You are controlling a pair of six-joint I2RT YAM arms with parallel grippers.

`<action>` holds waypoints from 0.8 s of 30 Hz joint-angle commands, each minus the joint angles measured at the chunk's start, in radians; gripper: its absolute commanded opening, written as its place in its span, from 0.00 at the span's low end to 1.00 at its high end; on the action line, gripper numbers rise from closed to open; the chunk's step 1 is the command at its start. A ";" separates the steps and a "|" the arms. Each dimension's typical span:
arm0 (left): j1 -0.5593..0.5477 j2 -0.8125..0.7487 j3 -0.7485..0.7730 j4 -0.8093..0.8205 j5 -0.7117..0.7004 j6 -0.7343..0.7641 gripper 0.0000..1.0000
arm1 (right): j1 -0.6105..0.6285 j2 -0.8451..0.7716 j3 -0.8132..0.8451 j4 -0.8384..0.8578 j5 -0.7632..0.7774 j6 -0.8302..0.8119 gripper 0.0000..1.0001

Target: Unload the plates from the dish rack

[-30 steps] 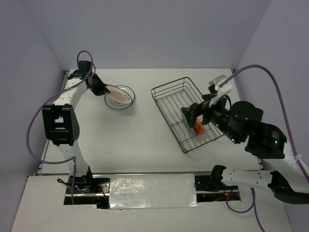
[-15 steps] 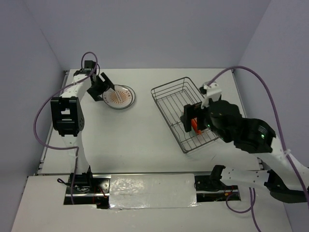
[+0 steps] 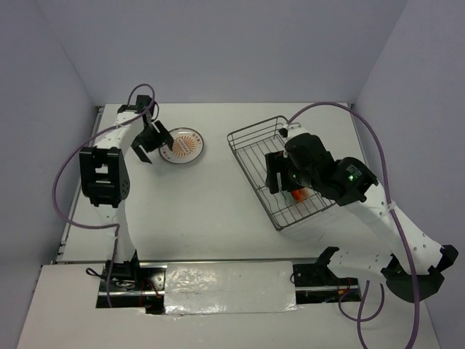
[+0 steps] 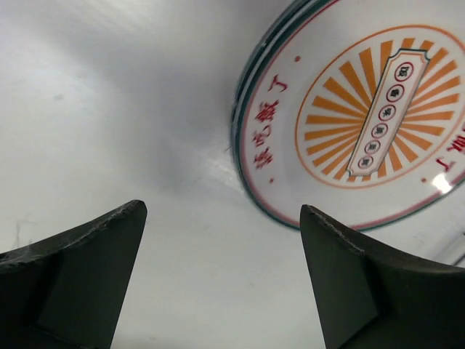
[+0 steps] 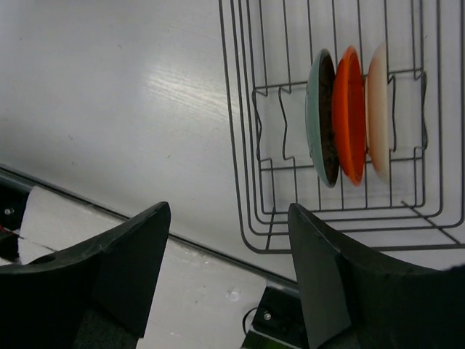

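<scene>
An orange sunburst plate (image 4: pixel 378 123) lies flat on top of a short stack of plates (image 3: pixel 182 145) at the back left of the table. My left gripper (image 4: pixel 223 211) hangs open just left of that stack (image 3: pixel 149 143), touching nothing. The wire dish rack (image 3: pixel 256 154) stands right of centre. Three plates stand on edge in its dividers: a teal one (image 5: pixel 320 127), an orange one (image 5: pixel 350 116) and a cream one (image 5: pixel 378 109). My right gripper (image 5: pixel 229 207) is open and empty above the rack's near-left corner (image 3: pixel 277 174), apart from the plates.
The rack's side wires (image 5: pixel 240 145) rise beside the upright plates. A foil-covered strip (image 3: pixel 229 287) runs along the table's near edge between the arm bases. Purple cables loop from both arms. Grey walls close in the table on three sides.
My left gripper let go of the sunburst plate, which now lies flat on the stack. My right arm came down over the rack and its jaws narrowed somewhat.
</scene>
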 commanded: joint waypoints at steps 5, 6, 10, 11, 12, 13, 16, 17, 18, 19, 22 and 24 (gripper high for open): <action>0.020 -0.350 -0.070 0.005 0.012 0.116 1.00 | -0.079 0.052 -0.116 0.084 -0.047 -0.124 0.51; 0.006 -0.381 -0.094 0.017 0.045 0.159 1.00 | -0.087 0.062 -0.132 0.096 -0.035 -0.138 0.48; -0.029 -0.542 -0.254 0.123 0.209 0.242 0.99 | -0.133 0.131 -0.137 0.119 0.016 -0.242 0.47; -0.035 -0.600 -0.316 0.133 0.249 0.249 0.99 | -0.151 0.153 -0.137 0.133 0.010 -0.259 0.48; -0.049 -0.625 -0.343 0.139 0.261 0.262 0.99 | -0.160 0.161 -0.137 0.139 0.002 -0.273 0.50; -0.054 -0.648 -0.367 0.148 0.274 0.268 0.99 | -0.185 0.173 -0.140 0.150 0.000 -0.297 0.51; -0.066 -0.725 -0.465 0.148 0.298 0.283 0.99 | -0.234 0.202 -0.162 0.191 -0.043 -0.335 0.53; -0.069 -0.733 -0.479 0.149 0.306 0.294 1.00 | -0.242 0.211 -0.166 0.197 -0.049 -0.342 0.53; -0.072 -0.739 -0.493 0.146 0.312 0.299 1.00 | -0.253 0.219 -0.169 0.202 -0.075 -0.355 0.53; -0.074 -0.745 -0.503 0.140 0.306 0.303 1.00 | -0.259 0.226 -0.172 0.208 -0.084 -0.359 0.53; -0.074 -0.761 -0.529 0.120 0.286 0.322 1.00 | -0.269 0.254 -0.174 0.226 -0.103 -0.369 0.51; -0.072 -0.765 -0.536 0.110 0.281 0.332 1.00 | -0.273 0.265 -0.177 0.234 -0.116 -0.375 0.49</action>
